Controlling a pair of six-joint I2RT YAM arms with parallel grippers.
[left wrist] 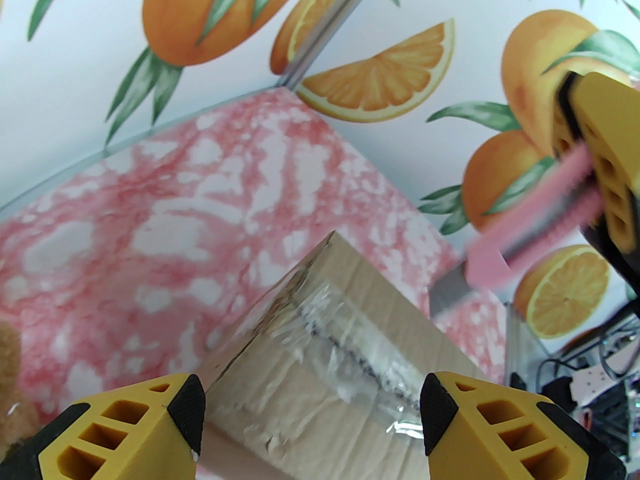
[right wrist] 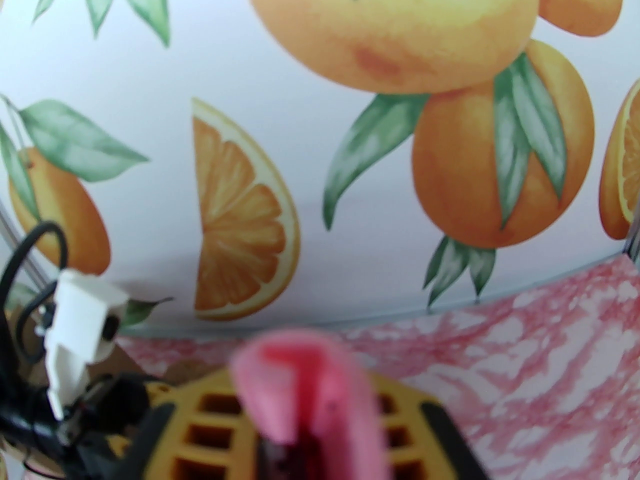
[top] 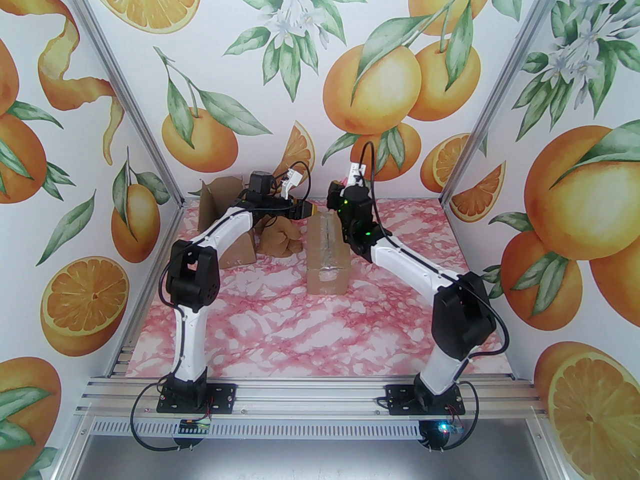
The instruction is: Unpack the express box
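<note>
The express box [top: 327,255] is a long brown carton lying lengthwise mid-table, with clear tape along its top seam. In the left wrist view the tape on the express box [left wrist: 340,358] looks slit and ragged along the seam. My left gripper [top: 309,211] hovers over the box's far end, and its open jaws [left wrist: 310,418] straddle the box's width without touching it. My right gripper [top: 334,199] hangs just right of it, shut on a pink utility knife [left wrist: 525,233] whose blade [left wrist: 450,293] points down toward the box. The pink knife [right wrist: 310,388] sits between the yellow fingers.
An opened cardboard box [top: 220,208] with raised flaps stands at the back left behind the left arm. A brown fuzzy lump [top: 282,240] lies beside it, left of the express box. Printed walls close the back and both sides.
</note>
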